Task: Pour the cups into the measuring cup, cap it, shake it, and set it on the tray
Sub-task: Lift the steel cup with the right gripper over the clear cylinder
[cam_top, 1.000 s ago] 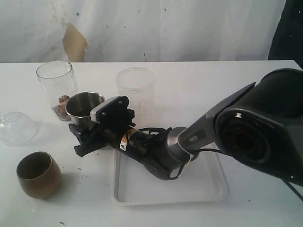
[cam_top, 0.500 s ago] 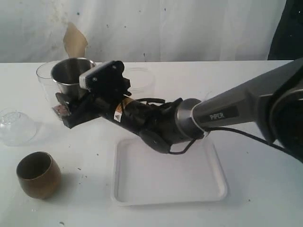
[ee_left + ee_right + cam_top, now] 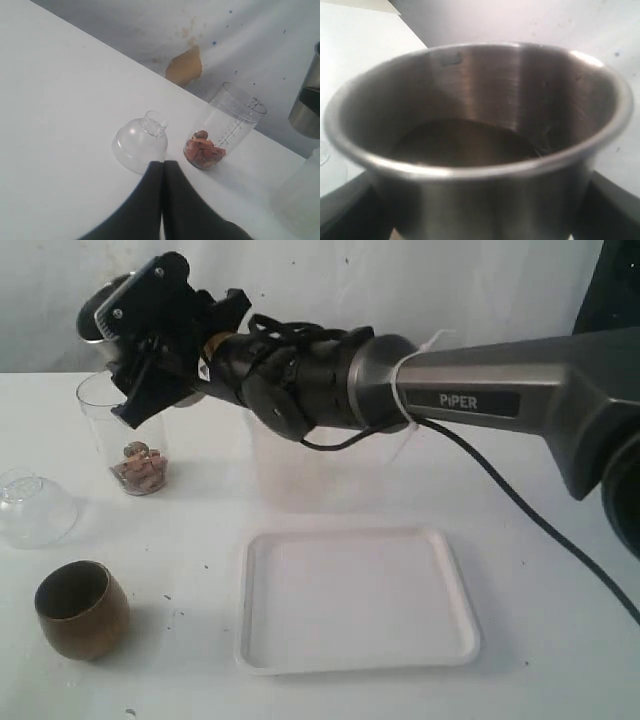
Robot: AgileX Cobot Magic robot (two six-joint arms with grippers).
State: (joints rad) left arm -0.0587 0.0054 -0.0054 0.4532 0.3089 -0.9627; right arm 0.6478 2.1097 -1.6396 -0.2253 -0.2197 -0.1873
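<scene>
Two jaws of the right gripper [image 3: 148, 362] clasp the steel tumbler [image 3: 480, 140] aloft by the measuring cup [image 3: 125, 435]; the left gripper [image 3: 162, 169] is pressed shut; the wooden cup [image 3: 80, 608] stands near the tray [image 3: 355, 600]

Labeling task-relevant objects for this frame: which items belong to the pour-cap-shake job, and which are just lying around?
In the job:
- steel tumbler
- clear measuring cup
- brown wooden cup
- white tray
- clear dome lid, probably the cap

Just lying about:
- frosted translucent cup
</scene>
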